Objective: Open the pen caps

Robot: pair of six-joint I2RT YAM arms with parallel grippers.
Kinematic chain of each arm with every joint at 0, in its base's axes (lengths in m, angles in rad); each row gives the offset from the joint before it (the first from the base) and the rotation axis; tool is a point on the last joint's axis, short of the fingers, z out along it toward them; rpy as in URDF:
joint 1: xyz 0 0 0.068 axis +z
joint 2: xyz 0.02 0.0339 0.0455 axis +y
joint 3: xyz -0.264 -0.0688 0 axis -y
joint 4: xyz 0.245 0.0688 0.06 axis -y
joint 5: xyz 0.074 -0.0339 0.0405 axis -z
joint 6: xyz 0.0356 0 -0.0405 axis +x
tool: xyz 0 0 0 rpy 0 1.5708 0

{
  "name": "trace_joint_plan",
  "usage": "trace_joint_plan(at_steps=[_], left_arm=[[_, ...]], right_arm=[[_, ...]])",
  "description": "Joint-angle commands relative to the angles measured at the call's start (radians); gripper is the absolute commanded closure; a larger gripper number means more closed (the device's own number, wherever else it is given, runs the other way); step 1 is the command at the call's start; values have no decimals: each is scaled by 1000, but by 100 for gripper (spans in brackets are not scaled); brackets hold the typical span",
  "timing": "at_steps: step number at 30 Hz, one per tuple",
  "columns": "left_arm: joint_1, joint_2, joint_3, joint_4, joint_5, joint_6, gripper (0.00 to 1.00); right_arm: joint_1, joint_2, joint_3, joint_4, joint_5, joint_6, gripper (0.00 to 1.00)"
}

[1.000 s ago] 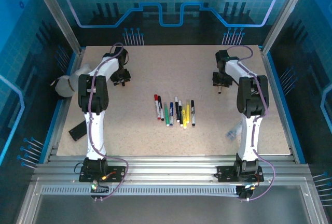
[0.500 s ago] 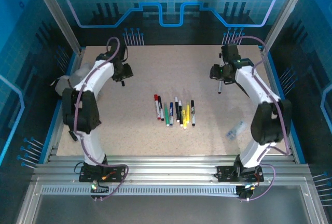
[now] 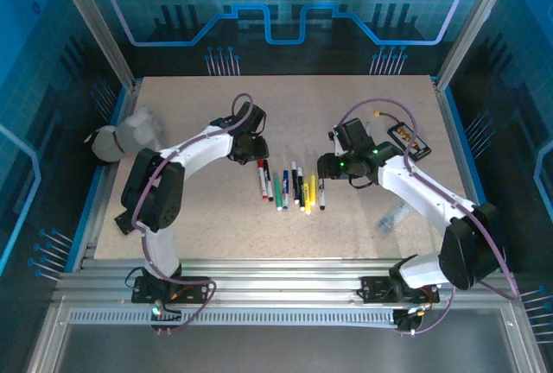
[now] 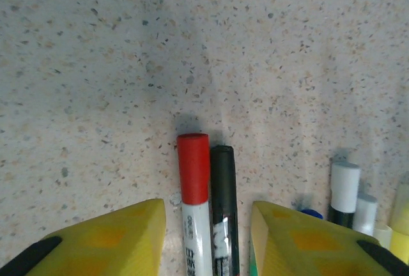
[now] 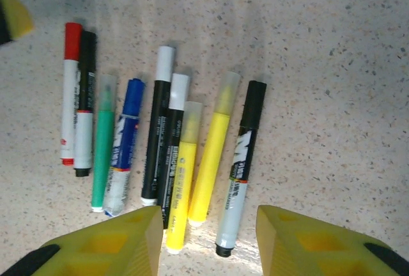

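Observation:
Several capped marker pens (image 3: pixel 289 185) lie side by side mid-table. In the left wrist view my left gripper (image 4: pixel 208 237) is open, its yellow fingers either side of the red-capped pen and the black pen next to it, just above the table. The red cap (image 4: pixel 193 167) and black cap (image 4: pixel 222 174) point away from it. My right gripper (image 5: pixel 209 244) is open above the row's right end, over a yellow pen (image 5: pixel 208 161) and a black-capped grey pen (image 5: pixel 241 161). All pen caps are on the pens. From above, the left gripper (image 3: pixel 257 155) and right gripper (image 3: pixel 327 170) flank the row.
A flat black device with an orange label (image 3: pixel 406 140) lies at the back right. A white bundle (image 3: pixel 125 135) sits at the left edge. A clear plastic piece (image 3: pixel 390 216) lies at the front right. Blue rails (image 3: pixel 467 157) border the table.
Both arms have swung in from the far corners of the table to the pen row. The left gripper now straddles the red and black pens; the right hovers over the row's right end.

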Motion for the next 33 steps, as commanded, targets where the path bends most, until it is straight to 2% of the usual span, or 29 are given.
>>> trace_joint_plan(at_steps=[1, 8, 33], left_arm=[[-18, 50, 35, 7, 6, -23, 59], [-25, 111, 43, 9, -2, -37, 60], [-18, 126, 50, -13, -49, -25, 64]], right_arm=[[8, -25, -9, -10, 28, 27, 57], [7, -11, 6, -13, 17, 18, 59], [8, 44, 6, -7, 18, 10, 62]])
